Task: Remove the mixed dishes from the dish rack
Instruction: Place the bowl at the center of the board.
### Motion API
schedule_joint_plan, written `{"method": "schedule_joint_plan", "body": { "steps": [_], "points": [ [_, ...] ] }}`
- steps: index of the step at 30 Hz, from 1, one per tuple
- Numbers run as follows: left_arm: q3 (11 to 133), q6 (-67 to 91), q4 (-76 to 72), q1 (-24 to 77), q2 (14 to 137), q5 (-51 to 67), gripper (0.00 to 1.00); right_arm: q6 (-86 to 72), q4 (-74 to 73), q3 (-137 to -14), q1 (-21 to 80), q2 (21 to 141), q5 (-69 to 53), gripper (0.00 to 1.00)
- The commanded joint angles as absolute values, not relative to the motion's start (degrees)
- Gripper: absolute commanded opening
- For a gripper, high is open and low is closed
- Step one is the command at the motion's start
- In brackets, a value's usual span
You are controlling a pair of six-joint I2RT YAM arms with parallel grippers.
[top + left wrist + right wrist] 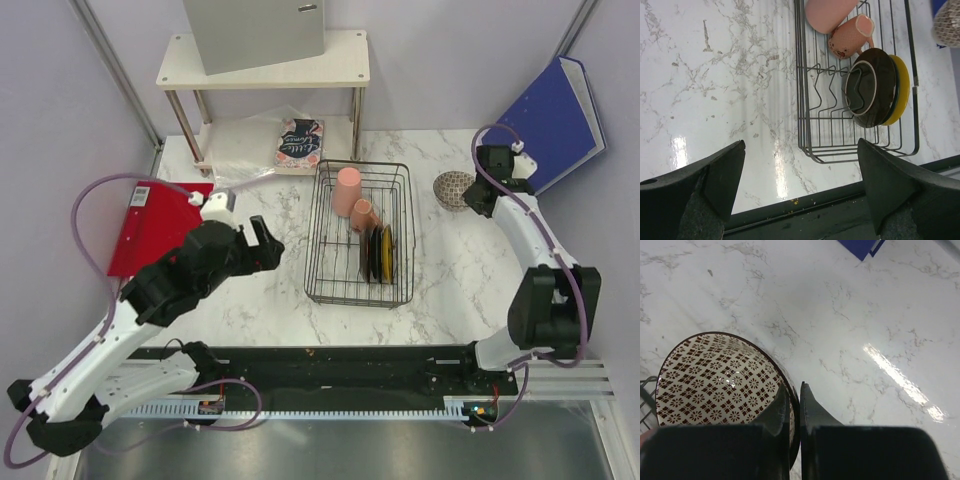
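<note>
— Several dishes in the rack (335, 262), right? I can't count the plates (875, 87).

— Same here. They stand on edge, packed together at the near end, dark ones on the left and a yellow one on the right. The pink cup (827, 12) is at the far end. The mug (850, 40) lies on its side between cup and plates.

— And the bowl (715, 375)?

— That one's held tilted above the counter (260, 290), off to the right of the rack. The right hand (793, 390) is clenched on its rim, one finger inside and one outside.

— Left hand (800, 150)?

— Spread wide and gripping nothing. It hangs over bare counter near the rack's left side, not touching it.
</note>
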State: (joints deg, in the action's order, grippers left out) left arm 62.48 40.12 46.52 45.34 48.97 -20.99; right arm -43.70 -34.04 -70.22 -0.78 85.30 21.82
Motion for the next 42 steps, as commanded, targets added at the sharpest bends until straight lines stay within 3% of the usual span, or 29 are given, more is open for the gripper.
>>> {"method": "schedule_joint_plan", "body": {
  "steps": [1,10,28,31,33,34,37,42],
  "points": [
    [58.5,42.4,43.3,45.3,43.7,-23.1,0.99,-42.5,-26.9,-77.3,-5.2,95.1,15.1,0.0],
    [54.8,42.5,43.3,45.3,40.5,-23.8,0.99,-41.0,-26.5,-80.7,-8.0,106.7,10.5,0.0],
    [54.8,43.9,42.9,45.3,48.1,-24.3,0.99,-34.5,-18.0,-78.1,-8.7,112.1,12.8,0.0],
    [54.5,43.8,42.8,45.2,48.1,-24.5,0.99,-33.9,-18.0,-78.2,-8.8,113.1,11.5,0.13],
    [54.5,43.7,42.8,45.2,47.8,-24.7,0.99,-34.1,-18.0,-77.4,-8.7,112.9,11.4,0.26],
    [54.5,43.6,42.8,45.3,47.8,-24.7,0.99,-34.3,-18.0,-77.3,-8.8,112.7,11.2,0.37],
    [54.3,43.2,42.7,45.3,47.6,-24.8,0.99,-35.3,-17.9,-76.2,-8.8,111.0,10.0,0.53],
    [53.5,43.3,42.0,45.2,48.0,-24.1,0.99,-39.5,-17.5,-74.3,-8.6,106.5,4.6,0.66]
  ]
}}
